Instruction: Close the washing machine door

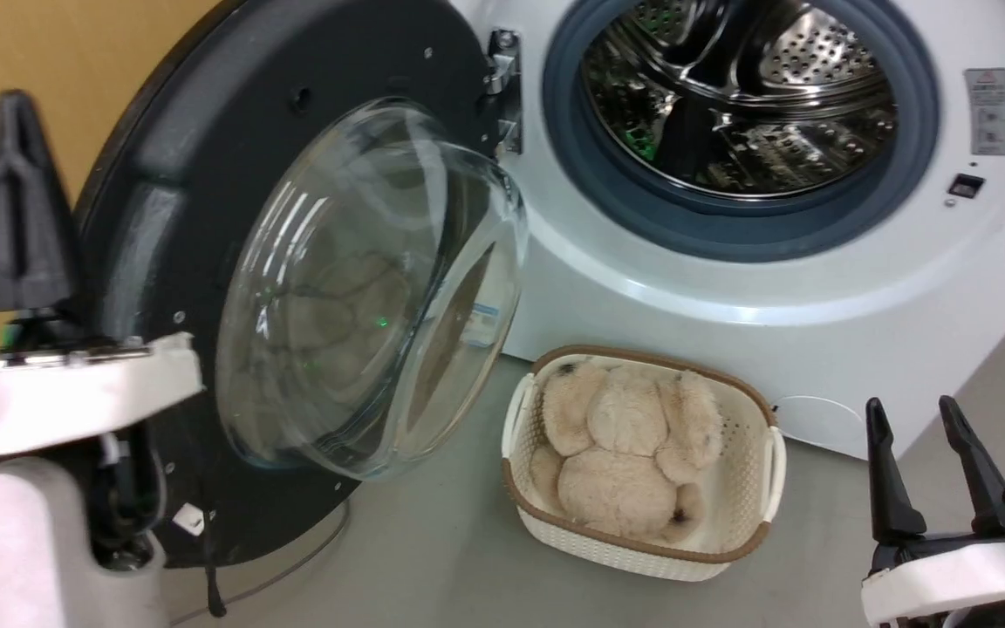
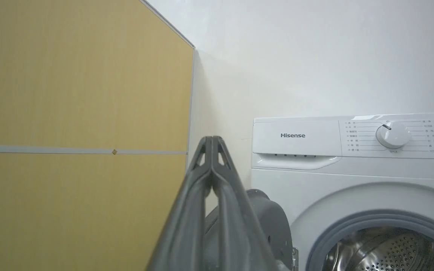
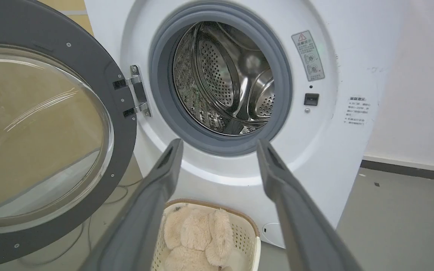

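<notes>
The white washing machine (image 1: 729, 288) stands ahead with its steel drum (image 1: 738, 96) exposed. The washing machine door (image 1: 188, 201), a black disc with a bulging glass bowl (image 1: 363, 288), is swung wide open to the left on its metal hinge (image 1: 502, 87). My left gripper (image 1: 23, 209) is shut and empty, raised beside the door's outer left edge; whether it touches the door I cannot tell. In the left wrist view the closed fingertips (image 2: 212, 141) point at the wall corner, with the door rim (image 2: 273, 226) just behind them. My right gripper (image 1: 930, 419) is open and empty at the lower right.
A white wicker-look basket (image 1: 755, 515) holding a beige plush toy (image 1: 625, 453) sits on the grey floor in front of the machine, below the drum. A yellow wall panel (image 2: 81, 113) runs left of the door. A cable (image 1: 293, 558) lies under the door.
</notes>
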You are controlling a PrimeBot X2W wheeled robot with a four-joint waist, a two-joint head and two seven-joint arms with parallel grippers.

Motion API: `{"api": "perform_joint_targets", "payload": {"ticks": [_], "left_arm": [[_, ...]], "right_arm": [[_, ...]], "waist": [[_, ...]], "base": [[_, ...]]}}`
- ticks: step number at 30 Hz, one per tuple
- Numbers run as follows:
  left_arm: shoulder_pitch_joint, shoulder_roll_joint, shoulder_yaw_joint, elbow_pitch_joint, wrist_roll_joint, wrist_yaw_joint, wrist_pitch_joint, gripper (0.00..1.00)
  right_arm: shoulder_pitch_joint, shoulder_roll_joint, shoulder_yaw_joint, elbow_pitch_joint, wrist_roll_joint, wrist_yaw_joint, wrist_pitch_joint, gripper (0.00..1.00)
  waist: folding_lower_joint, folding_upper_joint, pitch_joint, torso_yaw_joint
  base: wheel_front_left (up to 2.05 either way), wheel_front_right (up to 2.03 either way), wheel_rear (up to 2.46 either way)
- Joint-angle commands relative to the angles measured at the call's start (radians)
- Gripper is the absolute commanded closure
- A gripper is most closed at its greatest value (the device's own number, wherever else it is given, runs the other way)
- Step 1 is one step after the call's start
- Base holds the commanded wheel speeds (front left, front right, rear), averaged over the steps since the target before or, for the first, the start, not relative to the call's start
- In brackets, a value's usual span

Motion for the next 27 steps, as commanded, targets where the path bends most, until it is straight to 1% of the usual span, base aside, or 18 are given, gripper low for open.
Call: {"api": "perform_joint_targets", "payload": {"ticks": [1, 6, 13, 15, 20, 24, 27], "left_arm": [[-0.025, -0.009, 0.023, -0.003, -0.022, -0.013, -0.007, 1.00], [-0.034, -0.042, 0.141, 0.038, -0.136, -0.063, -0.018, 1.00], [-0.038, -0.052, 0.267, 0.128, -0.307, -0.089, -0.032, 1.00], [-0.032, -0.047, 0.286, 0.155, -0.347, -0.092, -0.036, 1.00], [-0.019, -0.041, 0.324, 0.244, -0.517, -0.098, -0.039, 1.00], [-0.008, -0.021, 0.347, 0.315, -0.649, -0.102, -0.021, 1.00], [0.006, 0.001, 0.351, 0.366, -0.725, -0.106, -0.006, 1.00]], "right_arm": [[-0.008, 0.002, -0.006, -0.007, 0.009, 0.000, -0.011, 0.00], [-0.011, 0.003, -0.014, -0.010, 0.015, 0.000, -0.022, 0.00], [-0.013, 0.003, -0.023, -0.016, 0.021, 0.001, -0.036, 0.00], [-0.014, 0.003, -0.027, -0.017, 0.022, 0.001, -0.040, 0.00], [-0.014, 0.003, -0.038, -0.023, 0.024, 0.001, -0.051, 0.00], [-0.016, 0.003, -0.046, -0.028, 0.026, 0.001, -0.059, 0.00], [-0.019, 0.003, -0.049, -0.031, 0.027, 0.001, -0.065, 0.00]], "waist": [[0.0000, -0.0001, 0.005, 0.012], [0.0000, -0.0001, 0.013, 0.038], [0.0000, -0.0001, 0.024, 0.071], [0.0000, -0.0001, 0.027, 0.080], [0.0000, -0.0001, 0.037, 0.102], [0.0000, -0.0001, 0.049, 0.117], [0.0000, -0.0001, 0.059, 0.125]], "base": [[0.00, 0.00, 0.00], [0.00, 0.00, 0.00], [0.00, 0.00, 0.00], [0.00, 0.00, 0.00], [0.00, 0.00, 0.00], [0.00, 0.00, 0.00], [0.00, 0.00, 0.00]]}}
